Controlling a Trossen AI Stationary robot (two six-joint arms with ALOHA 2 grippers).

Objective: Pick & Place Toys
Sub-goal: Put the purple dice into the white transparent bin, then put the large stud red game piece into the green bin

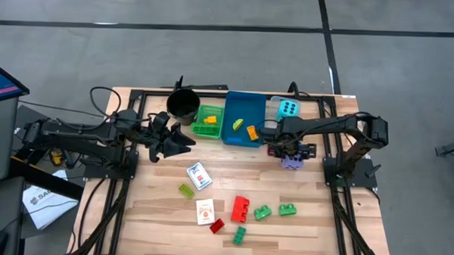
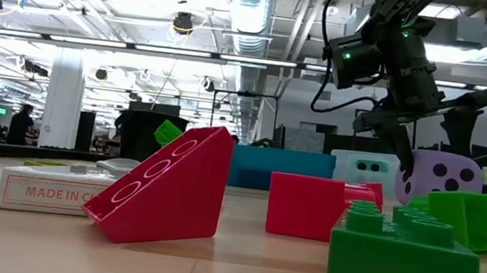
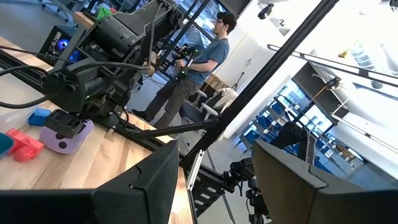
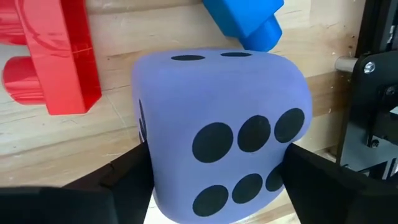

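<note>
The purple foam die (image 4: 224,124) with black dots sits on the wooden table at the right, by the blue tray (image 1: 230,135). My right gripper (image 1: 290,154) reaches down over it, one finger on each side. A red brick (image 4: 53,56) and a blue brick (image 4: 245,22) lie just beyond the die. The cyan die (image 1: 288,108) rests in a clear plastic container behind it. My left gripper (image 1: 190,140) hangs open and level above the table's left half, holding nothing. Two white card packs (image 1: 199,176) and several loose bricks (image 1: 241,209) lie toward the near edge. My right gripper pinches the purple die between its two fingers, on two opposite side faces (image 4: 155,162). The fingers (image 4: 127,177) come from above, pointing steeply down. The die stays on the table, its six-dot face toward the wrist camera.
A black cup (image 1: 183,105), a green tray (image 1: 199,130) holding a yellow brick and the blue tray holding two small bricks stand along the far edge. The black frame rails (image 1: 338,199) run along both sides. A person stands in the room beyond the table (image 3: 199,62).
</note>
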